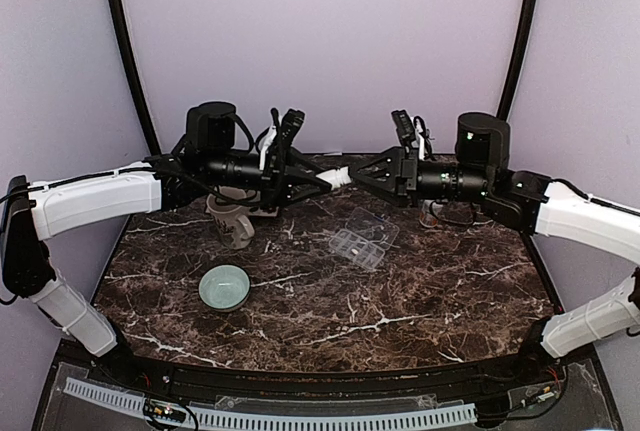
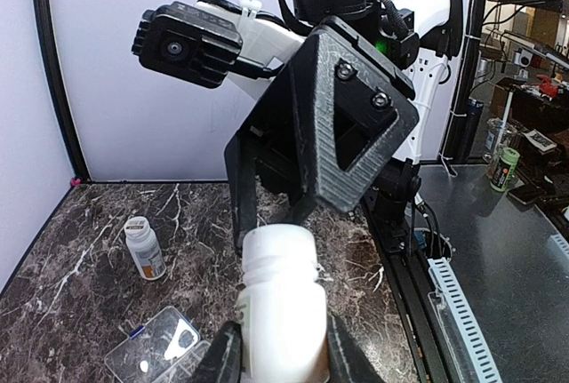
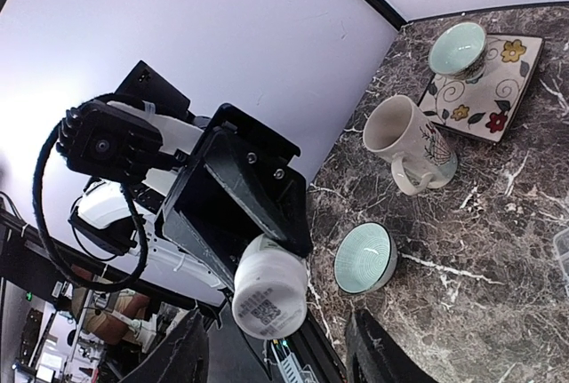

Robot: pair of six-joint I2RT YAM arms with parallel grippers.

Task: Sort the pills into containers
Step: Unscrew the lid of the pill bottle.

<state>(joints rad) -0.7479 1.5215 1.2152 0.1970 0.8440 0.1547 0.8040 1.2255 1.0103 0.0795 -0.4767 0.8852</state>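
Bright, even light; the close white bottle (image 2: 280, 312) looks washed out.

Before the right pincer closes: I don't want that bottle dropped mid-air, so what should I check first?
1. Left pincer shut on the white bottle: ok.
2. Right pincer half open: ok.
3. Cap on the bottle: ok.
4. Cap centred between the right pincer's fingers: cannot tell.
5. Bottle held above the table, apart from the mug: ok.
6. Pill organiser lid open: ok.
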